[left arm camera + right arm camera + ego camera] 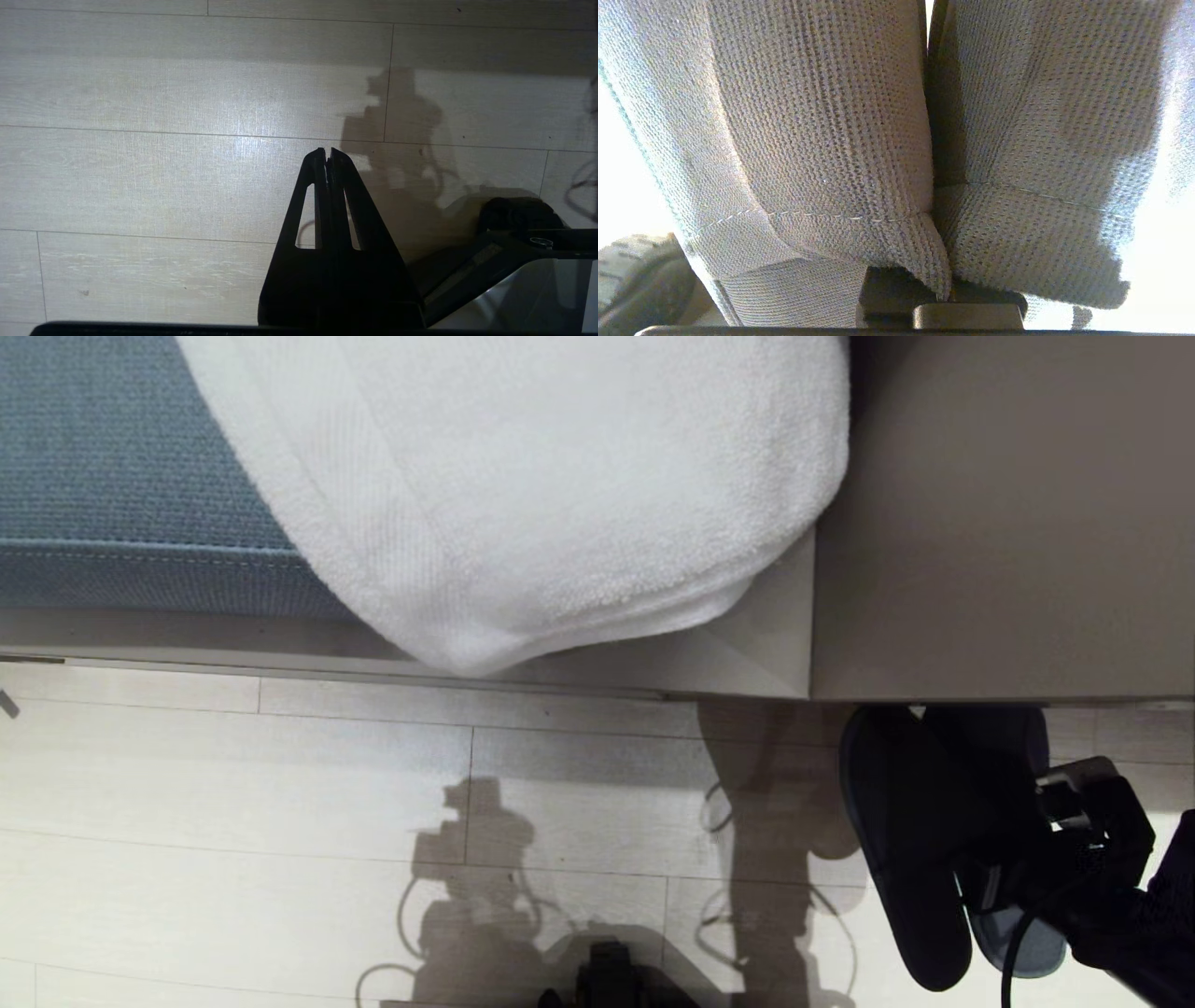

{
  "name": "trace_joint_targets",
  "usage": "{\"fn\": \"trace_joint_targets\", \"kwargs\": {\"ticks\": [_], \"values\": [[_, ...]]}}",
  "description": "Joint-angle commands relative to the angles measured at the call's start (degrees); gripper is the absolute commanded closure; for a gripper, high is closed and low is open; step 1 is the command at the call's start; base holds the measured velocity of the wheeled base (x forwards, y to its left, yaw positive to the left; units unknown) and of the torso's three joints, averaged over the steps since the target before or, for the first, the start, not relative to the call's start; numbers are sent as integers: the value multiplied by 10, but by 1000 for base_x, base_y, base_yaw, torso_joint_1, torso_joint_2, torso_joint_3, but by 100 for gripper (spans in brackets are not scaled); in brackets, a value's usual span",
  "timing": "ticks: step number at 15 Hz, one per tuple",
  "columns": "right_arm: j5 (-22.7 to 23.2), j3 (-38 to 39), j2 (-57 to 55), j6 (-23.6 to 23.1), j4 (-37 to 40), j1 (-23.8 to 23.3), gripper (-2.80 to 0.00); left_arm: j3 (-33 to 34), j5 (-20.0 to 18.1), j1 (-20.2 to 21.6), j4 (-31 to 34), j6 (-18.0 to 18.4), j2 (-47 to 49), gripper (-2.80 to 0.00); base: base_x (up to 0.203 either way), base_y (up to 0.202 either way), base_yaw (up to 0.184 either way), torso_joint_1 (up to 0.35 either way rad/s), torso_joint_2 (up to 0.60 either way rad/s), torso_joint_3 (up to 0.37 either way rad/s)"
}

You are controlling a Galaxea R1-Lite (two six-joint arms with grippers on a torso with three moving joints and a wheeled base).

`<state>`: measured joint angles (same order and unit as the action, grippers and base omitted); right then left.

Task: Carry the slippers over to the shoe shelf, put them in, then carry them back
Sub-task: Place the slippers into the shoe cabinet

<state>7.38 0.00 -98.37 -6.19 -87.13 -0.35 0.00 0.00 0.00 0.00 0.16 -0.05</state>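
Nearest the robot, pale plank floor (233, 784) lies bare on the left and centre, and over it the left gripper (327, 156) hangs with its fingers pressed together, holding nothing. At the near right the right gripper (1004, 887) is clamped on the slippers (920, 831), which hang as a pair side by side above the floor, toes pointing away toward the grey-beige panel (999, 523); their knit fabric fills the right wrist view. Beyond the floor runs the bench's front edge, where a white towel (541, 495) droops over the blue cushion (112, 476).
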Motion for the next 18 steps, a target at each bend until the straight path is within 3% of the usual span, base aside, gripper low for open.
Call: {"fn": "trace_joint_targets", "kwargs": {"ticks": [1,9,18], "values": [[-2,0,32,0,-5,-1,0,0,0,0,0,0,0,0,0,0,0,0,0,0],[-5,0,161,0,18,-15,0,0,0,0,0,0,0,0,0,0,0,0,0,0],[32,-9,453,0,304,-15,0,0,0,0,0,0,0,0,0,0,0,0,0,0]]}}
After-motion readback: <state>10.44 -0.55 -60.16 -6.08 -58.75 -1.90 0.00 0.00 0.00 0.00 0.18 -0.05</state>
